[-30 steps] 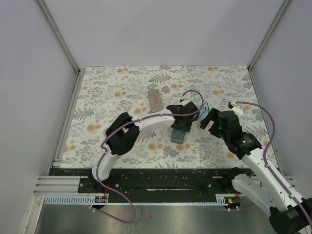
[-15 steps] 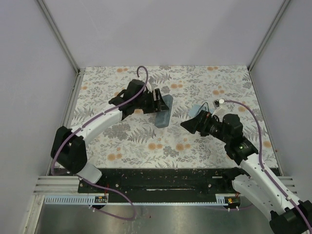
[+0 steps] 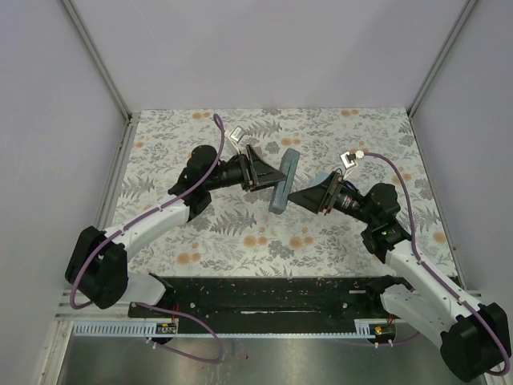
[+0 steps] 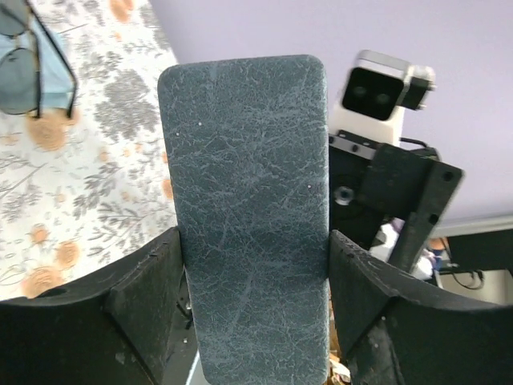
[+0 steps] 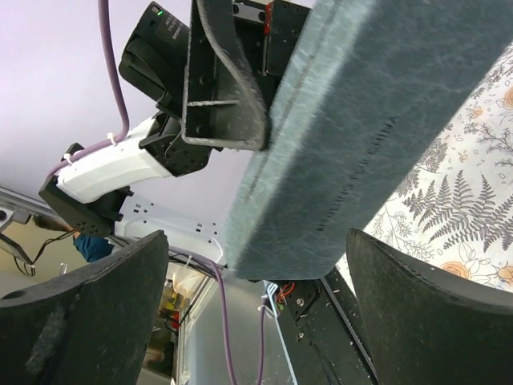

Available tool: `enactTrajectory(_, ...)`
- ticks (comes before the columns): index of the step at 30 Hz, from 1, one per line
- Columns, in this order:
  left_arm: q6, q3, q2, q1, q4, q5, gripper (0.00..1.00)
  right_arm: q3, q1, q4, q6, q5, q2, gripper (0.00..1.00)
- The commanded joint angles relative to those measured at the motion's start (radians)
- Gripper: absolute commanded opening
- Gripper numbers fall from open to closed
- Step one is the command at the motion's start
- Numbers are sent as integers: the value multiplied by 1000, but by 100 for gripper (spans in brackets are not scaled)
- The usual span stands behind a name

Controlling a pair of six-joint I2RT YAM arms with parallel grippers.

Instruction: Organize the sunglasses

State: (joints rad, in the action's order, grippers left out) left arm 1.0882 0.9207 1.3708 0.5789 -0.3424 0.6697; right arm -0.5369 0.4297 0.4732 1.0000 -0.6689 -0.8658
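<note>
My left gripper (image 3: 271,172) is shut on a slate-blue case (image 3: 284,178) and holds it tilted above the middle of the mat. In the left wrist view the case (image 4: 248,184) fills the gap of the left gripper (image 4: 252,241). My right gripper (image 3: 307,197) is open, facing the case's lower end. In the right wrist view the case (image 5: 377,120) hangs with its end between the spread fingers of the right gripper (image 5: 256,257), not touching them. The sunglasses (image 4: 36,68), thin and black-framed, lie on a light blue cloth (image 4: 20,80) on the mat.
The floral mat (image 3: 200,233) covers the table between grey walls. The light blue cloth (image 3: 322,176) peeks out behind the right gripper. A black rail (image 3: 264,293) runs along the near edge. The tan case is hidden.
The left arm has carried the slate-blue case slightly back and lifted it. The right gripper has turned and moved left to the case's lower end.
</note>
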Motion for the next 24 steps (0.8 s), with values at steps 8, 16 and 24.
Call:
enactTrajectory(8,167,-22,-73,4,-323,65,39,-44,-2,38,14,-11,5,99)
enactTrajectory(16,162,-25,-59,33,-325,61,39,-60,-2,97,46,-50,-12,99)
enactTrajectory(24,170,-11,-42,70,-342,50,39,-54,-2,134,83,-61,-35,88)
